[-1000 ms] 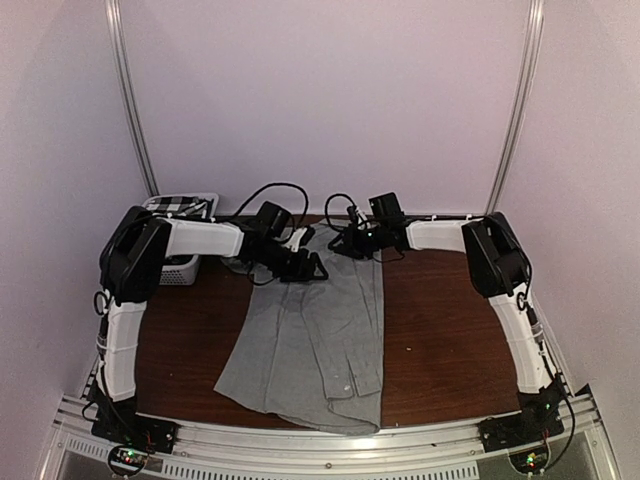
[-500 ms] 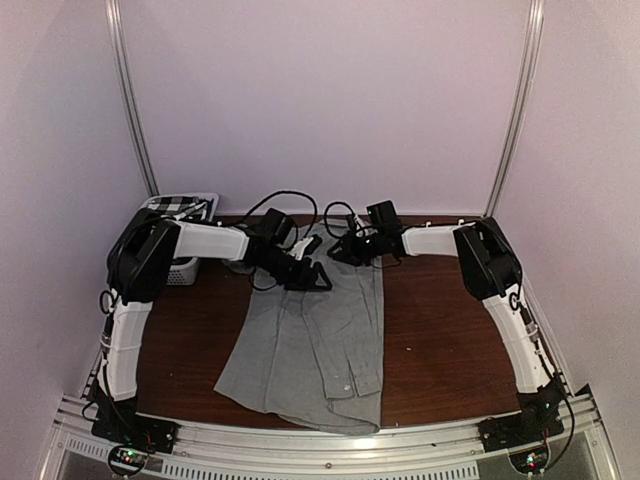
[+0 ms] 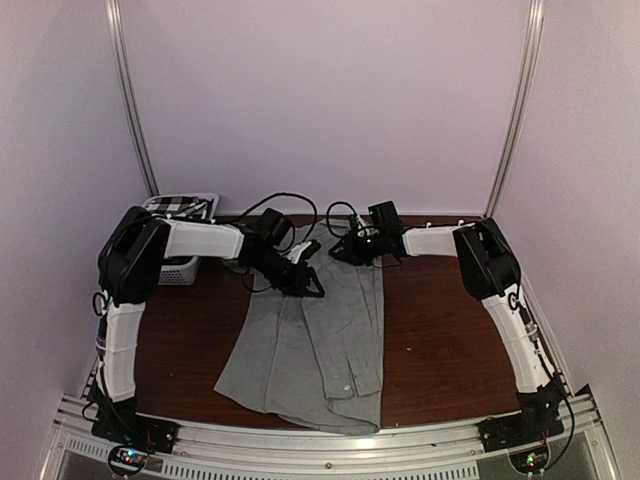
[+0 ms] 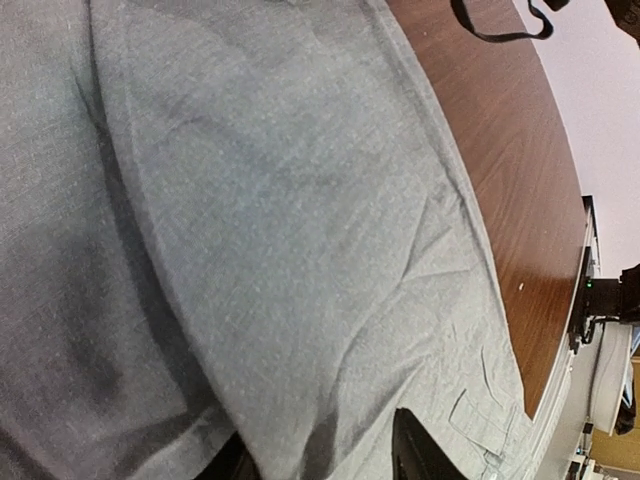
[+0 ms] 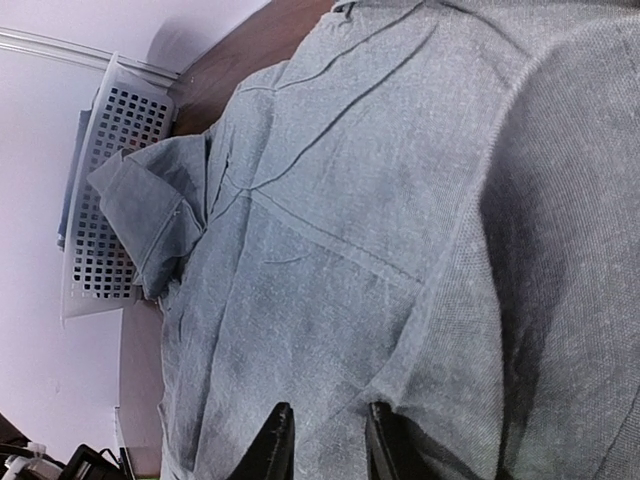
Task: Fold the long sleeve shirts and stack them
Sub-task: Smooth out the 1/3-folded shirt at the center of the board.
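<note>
Item in hand: grey shirt (image 3: 310,350), lying lengthwise mid-counter (image 3: 440,330), its sides partly folded in. The checked shirt (image 3: 178,205) sits in the basket (image 3: 182,270) at far left, seen only from the top view. Step, as judged: you take the far edge for a fold toward you. Right gripper (image 3: 345,248) is part open over the grey cloth, plain only in its wrist view. Left gripper (image 3: 303,278) has cloth between parted fingers; whether it grips, you cannot tell. Next calls for a firm hold with both grippers, then an even pull.

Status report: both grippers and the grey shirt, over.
Right gripper part open over plain light grey long sleeve shirt at far end. Left gripper astride a fold, grip unclear. Shirt spread on brown table, nothing blocking.
</note>
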